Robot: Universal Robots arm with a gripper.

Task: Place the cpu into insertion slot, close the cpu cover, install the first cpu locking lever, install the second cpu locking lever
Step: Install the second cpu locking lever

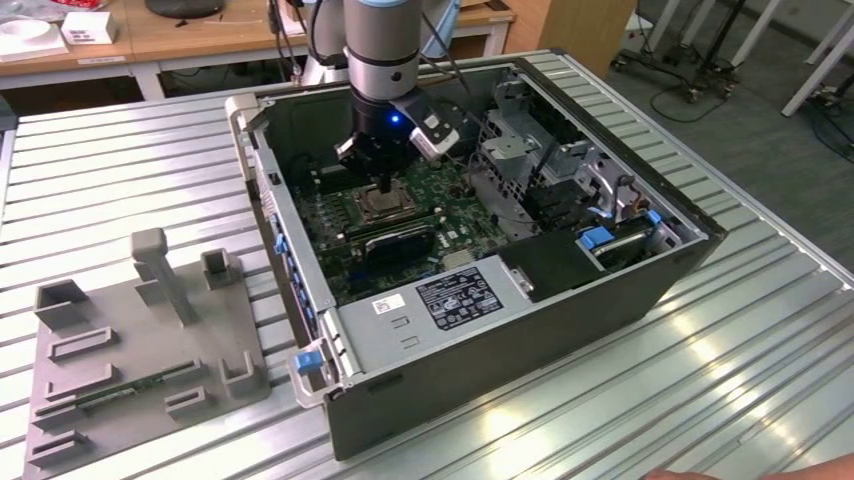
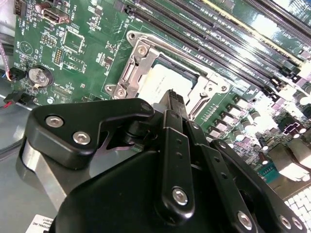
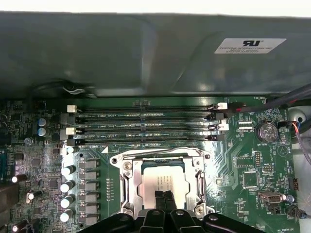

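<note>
First wrist view, cpu [image 3: 162, 183] seated in socket, claw [image 3: 164, 195] pressed together just above it.

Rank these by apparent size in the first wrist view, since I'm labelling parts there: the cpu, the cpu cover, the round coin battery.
1. cpu cover, the metal frame around the chip.
2. cpu, seated inside that frame, with the gripper partly in front of it.
3. coin battery, clearly smallest.
All three lie on the same board, so the order looks reliable.
</note>
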